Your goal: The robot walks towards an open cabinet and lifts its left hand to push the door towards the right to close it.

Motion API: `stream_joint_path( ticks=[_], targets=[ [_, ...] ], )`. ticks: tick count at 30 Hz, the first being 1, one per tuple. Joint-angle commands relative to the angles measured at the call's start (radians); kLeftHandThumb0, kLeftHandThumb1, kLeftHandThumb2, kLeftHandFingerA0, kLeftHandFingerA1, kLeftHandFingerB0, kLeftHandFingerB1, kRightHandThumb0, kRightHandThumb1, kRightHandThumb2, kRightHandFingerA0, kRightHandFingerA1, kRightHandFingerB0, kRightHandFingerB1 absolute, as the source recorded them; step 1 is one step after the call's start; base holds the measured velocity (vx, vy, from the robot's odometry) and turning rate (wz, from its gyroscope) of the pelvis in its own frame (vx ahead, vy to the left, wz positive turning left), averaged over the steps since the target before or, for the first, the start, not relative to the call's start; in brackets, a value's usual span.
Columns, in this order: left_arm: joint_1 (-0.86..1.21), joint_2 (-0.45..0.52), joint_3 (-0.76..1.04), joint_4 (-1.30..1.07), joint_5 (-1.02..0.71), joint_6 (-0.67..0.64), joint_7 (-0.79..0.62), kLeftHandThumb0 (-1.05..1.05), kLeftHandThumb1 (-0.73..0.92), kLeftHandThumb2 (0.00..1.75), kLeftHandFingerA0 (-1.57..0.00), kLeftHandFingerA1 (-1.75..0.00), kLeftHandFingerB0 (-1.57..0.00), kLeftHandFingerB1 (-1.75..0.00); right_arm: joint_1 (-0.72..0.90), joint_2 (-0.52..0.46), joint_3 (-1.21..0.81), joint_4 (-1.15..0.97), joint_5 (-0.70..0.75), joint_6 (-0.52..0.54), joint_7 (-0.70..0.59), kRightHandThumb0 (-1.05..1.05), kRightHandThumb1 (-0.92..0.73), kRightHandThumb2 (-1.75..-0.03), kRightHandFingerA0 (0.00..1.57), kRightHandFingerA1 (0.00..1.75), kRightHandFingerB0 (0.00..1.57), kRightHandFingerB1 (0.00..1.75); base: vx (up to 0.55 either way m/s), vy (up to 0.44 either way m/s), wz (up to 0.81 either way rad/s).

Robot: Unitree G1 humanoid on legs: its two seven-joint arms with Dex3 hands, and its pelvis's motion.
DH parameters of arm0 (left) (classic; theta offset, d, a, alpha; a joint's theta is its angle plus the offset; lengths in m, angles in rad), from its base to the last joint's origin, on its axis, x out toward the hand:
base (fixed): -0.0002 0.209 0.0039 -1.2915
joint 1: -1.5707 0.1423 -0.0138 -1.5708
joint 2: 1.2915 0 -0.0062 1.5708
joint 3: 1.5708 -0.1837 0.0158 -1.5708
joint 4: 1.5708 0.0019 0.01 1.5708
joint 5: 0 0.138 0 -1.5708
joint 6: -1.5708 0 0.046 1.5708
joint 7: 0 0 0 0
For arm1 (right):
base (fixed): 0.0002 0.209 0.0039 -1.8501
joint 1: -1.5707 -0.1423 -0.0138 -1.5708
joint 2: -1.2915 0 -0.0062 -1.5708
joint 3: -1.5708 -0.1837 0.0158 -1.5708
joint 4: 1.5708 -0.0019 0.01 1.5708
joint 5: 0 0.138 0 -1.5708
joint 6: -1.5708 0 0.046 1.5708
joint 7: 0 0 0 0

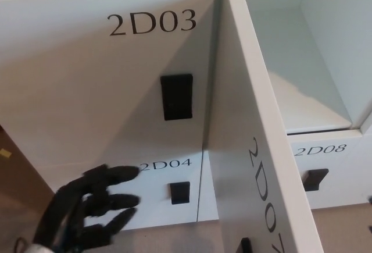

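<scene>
Open door (256, 148), label cut off; left hand (87, 212) almost wholly in frame.

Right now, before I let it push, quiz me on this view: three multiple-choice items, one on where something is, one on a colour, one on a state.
1. Where is the left hand?
A. Low in front of the closed doors, left of the open door
B. Inside the open compartment
C. On the handle of 2D08

2. What colour are the door handles?
A. White
B. Black
C. Silver

3. How does the door marked 2D07 stand?
A. Fully shut
C. Taken off and lying on the floor
B. Swung open, edge toward the camera

Key:
1 A: the hand shows at the lower left, before the 2D04 door, fingers spread and pointing right.
2 B: the handle under 2D03 is black, like the others.
3 B: the door juts out and the empty compartment shows behind it.
</scene>
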State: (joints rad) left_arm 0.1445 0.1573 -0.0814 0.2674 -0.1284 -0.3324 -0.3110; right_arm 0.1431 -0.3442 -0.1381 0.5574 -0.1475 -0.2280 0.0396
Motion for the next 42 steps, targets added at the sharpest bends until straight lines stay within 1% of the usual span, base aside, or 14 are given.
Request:
stream_joint_path(
  ticks=[1,11,12,14,15,20,23,26,29,31,32,33,34,42],
  targets=[
    [-0.147,0.154,-0.401,-0.531,0.139,0.359,-0.381,-0.54,0.64,0.6,-0.68,-0.43,-0.58,-0.39,0.484,-0.143,-0.341,-0.491,-0.02,0.132,0.02,-0.37,-0.69,-0.61,0.82,0.48,0.56,0.4,0.0,0.0,0.0],
    [-0.483,0.055,-0.628,-0.493,0.202,0.503,-0.489,-0.56,0.68,0.62,-0.68,-0.45,-0.6,-0.39,0.692,-0.252,-0.308,-0.434,-0.162,0.143,0.117,-0.43,-0.72,-0.62,0.83,0.51,0.66,0.44,0.0,0.0,0.0],
    [-0.526,0.022,-0.667,-0.478,0.209,0.539,-0.499,-0.54,0.67,0.61,-0.66,-0.45,-0.59,-0.39,0.658,-0.262,-0.259,-0.292,-0.156,0.112,0.108,-0.38,-0.58,-0.95,0.72,0.66,0.49,0.56,0.0,0.0,0.0],
    [-0.576,-0.01,-0.713,-0.464,0.211,0.584,-0.504,-0.54,0.67,0.61,-0.66,-0.45,-0.59,-0.39,0.619,-0.271,-0.206,-0.145,-0.146,0.088,0.102,-0.38,-0.58,-0.95,0.72,0.66,0.49,0.56,0.0,0.0,0.0],
    [-0.609,-0.032,-0.737,-0.444,0.212,0.598,-0.515,-0.57,0.69,0.62,-0.64,-0.46,-0.57,-0.39,0.609,-0.265,-0.18,-0.097,-0.148,0.084,0.098,-0.43,-0.72,-0.62,0.82,0.48,0.66,0.43,0.0,0.0,0.0],
    [-0.696,-0.088,-0.789,-0.361,0.199,0.617,-0.539,-0.63,0.6,0.71,-0.59,-0.5,-0.54,-0.44,0.587,-0.235,-0.119,-0.013,-0.159,0.063,0.078,-0.49,-0.73,-0.63,0.84,0.48,0.63,0.41,0.0,0.0,0.0],
    [-0.783,-0.215,-0.818,-0.192,0.165,0.637,-0.565,-0.61,0.68,0.61,-0.67,-0.52,-0.66,-0.42,0.53,-0.191,-0.09,0.097,-0.131,0.023,0.088,-0.44,-0.71,-0.62,0.81,0.5,0.63,0.41,0.0,0.0,0.0],
    [-0.977,-0.43,-0.796,0.153,0.198,0.611,-0.514,-0.68,0.71,0.62,-0.53,-0.43,-0.53,-0.37,0.517,-0.14,-0.068,0.106,-0.107,-0.043,0.046,-0.4,-0.69,-0.61,0.77,0.46,0.62,0.41,0.0,0.0,0.0],
    [-1.067,-0.511,-0.753,0.316,0.213,0.576,-0.462,-0.68,0.71,0.62,-0.53,-0.43,-0.53,-0.37,0.544,-0.124,-0.065,0.051,-0.093,-0.07,0.036,-0.4,-0.69,-0.61,0.77,0.46,0.62,0.41,0.0,0.0,0.0],
    [-1.214,-0.571,-0.65,0.5,0.211,0.546,-0.331,-0.69,0.71,0.62,-0.39,-0.46,-0.32,-0.31,0.593,-0.082,-0.065,-0.017,-0.047,-0.103,0.058,-0.39,-0.7,-0.61,0.73,0.44,0.61,0.41,0.0,0.0,0.0],
    [-1.214,-0.571,-0.65,0.5,0.211,0.546,-0.331,-0.69,0.71,0.62,-0.39,-0.46,-0.32,-0.31,0.593,-0.082,-0.065,-0.017,-0.047,-0.103,0.058,-0.39,-0.7,-0.61,0.73,0.44,0.61,0.41,0.0,0.0,0.0],
    [-1.294,-0.574,-0.595,0.597,0.209,0.537,-0.237,-0.35,0.45,1.0,0.0,-0.48,0.0,-0.45,0.636,-0.06,-0.059,-0.068,-0.039,-0.137,0.053,-0.36,-0.55,-0.93,0.65,0.65,0.47,0.56,0.0,0.0,0.0],
    [-1.371,-0.549,-0.543,0.686,0.201,0.525,-0.158,-0.58,0.66,0.68,-0.06,-0.22,-0.1,-0.26,0.704,-0.042,-0.059,-0.16,-0.023,-0.173,0.054,-0.41,-0.66,-0.62,0.73,0.47,0.58,0.42,0.0,0.0,0.0],
    [-1.523,-0.35,-0.397,0.852,0.139,0.545,0.047,-0.75,0.48,0.84,-0.04,-0.41,-0.08,-0.18,0.85,-0.019,-0.151,-0.357,0.06,-0.242,0.059,-0.39,-0.7,-0.61,0.77,0.46,0.63,0.41,0.0,0.0,0.0]
  ],
)
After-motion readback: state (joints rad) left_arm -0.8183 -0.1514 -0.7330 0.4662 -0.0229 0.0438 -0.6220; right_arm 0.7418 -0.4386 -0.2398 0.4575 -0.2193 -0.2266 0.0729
